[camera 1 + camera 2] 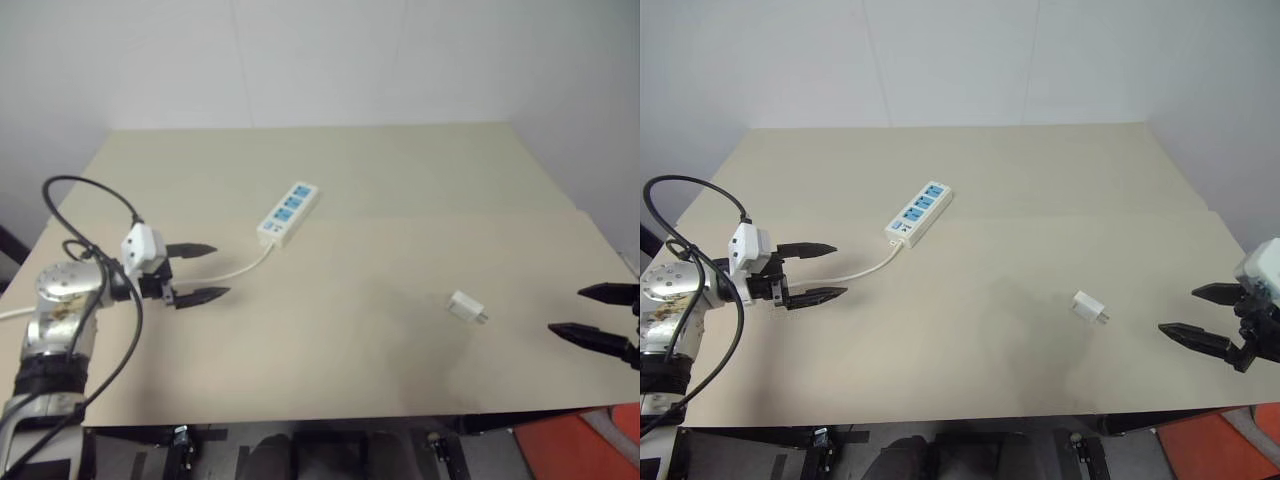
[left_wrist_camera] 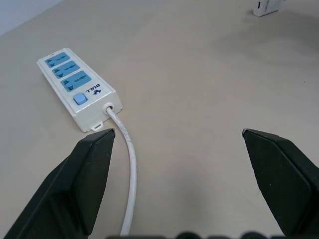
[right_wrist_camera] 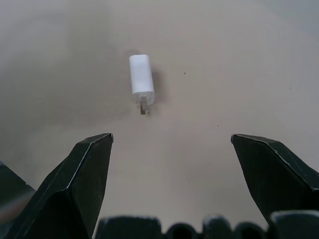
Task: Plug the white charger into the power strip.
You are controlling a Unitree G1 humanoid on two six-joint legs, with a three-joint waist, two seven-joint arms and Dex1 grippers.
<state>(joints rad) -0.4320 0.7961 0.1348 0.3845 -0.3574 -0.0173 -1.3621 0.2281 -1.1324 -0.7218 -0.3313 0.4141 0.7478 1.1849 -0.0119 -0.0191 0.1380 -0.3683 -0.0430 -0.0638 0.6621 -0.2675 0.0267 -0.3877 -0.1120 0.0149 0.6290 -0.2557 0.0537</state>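
The power strip (image 1: 289, 212) lies at an angle near the table's middle, blue sockets up, its thin white cord (image 1: 238, 270) trailing toward my left gripper (image 1: 199, 272). That gripper hovers open over the cord, nothing in its grip. The white charger (image 1: 466, 307) lies flat on the table right of centre, its prongs pointing toward my right gripper (image 1: 592, 313). The right gripper is open and empty, a hand's width to the right of the charger. In the right wrist view the charger (image 3: 141, 80) lies ahead of the spread fingers. In the left wrist view the power strip (image 2: 76, 87) lies ahead and to one side.
The beige table (image 1: 350, 170) is made of two boards meeting at a seam running across its middle. A black cable (image 1: 92, 200) loops over my left arm. A white wall stands behind the table. An orange object (image 1: 600, 440) sits on the floor at the front right.
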